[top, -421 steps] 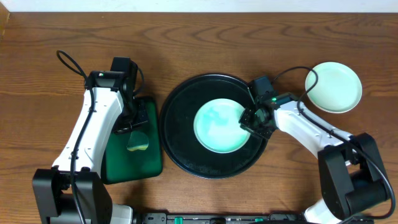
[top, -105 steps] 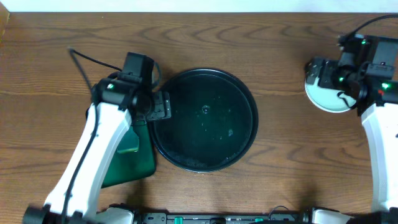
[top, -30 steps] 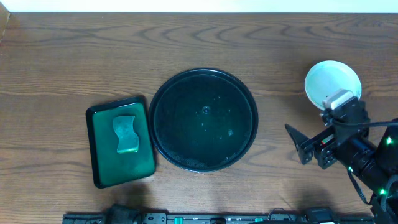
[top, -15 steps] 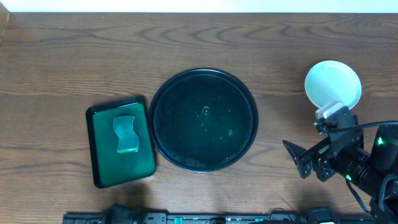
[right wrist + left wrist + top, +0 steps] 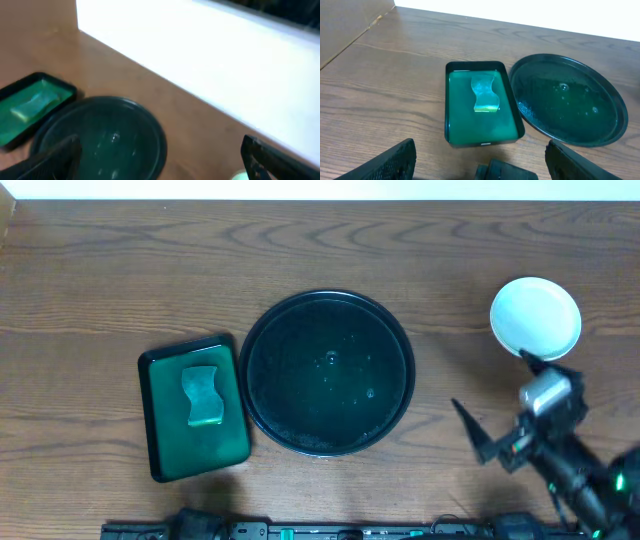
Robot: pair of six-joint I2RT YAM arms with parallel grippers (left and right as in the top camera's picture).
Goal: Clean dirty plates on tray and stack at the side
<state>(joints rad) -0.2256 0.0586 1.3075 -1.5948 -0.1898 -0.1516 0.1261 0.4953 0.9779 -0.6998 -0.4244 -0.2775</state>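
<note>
Withdrawn since the earlier views: the left arm has left the overhead view, and the right arm (image 5: 560, 450) has drawn back to the near right corner.

- Right claw (image 5: 160, 142) — jaws spread wide, nothing between them.
- Left claw (image 5: 481, 144) — dark fingers wide apart, holding nothing.
- Plates (image 5: 535, 318) — small, round, shallow, matte white. They sit on the surface well to the right of the tray, near the right arm. From above they read as one disc, so the number stacked cannot be told.
- Tray (image 5: 300, 400) — large, round, glossy black with a raised rim and a few wet beads on its floor.
- Green tray (image 5: 158, 450) — rectangular with rounded corners, just left of the black one.
- Sponge (image 5: 203, 395) — pale green, waisted in shape, lying inside the green tray.
- Surface (image 5: 100, 280) — brown wood with pronounced wavy grain.
- Room — a white band runs along the far edge.
</note>
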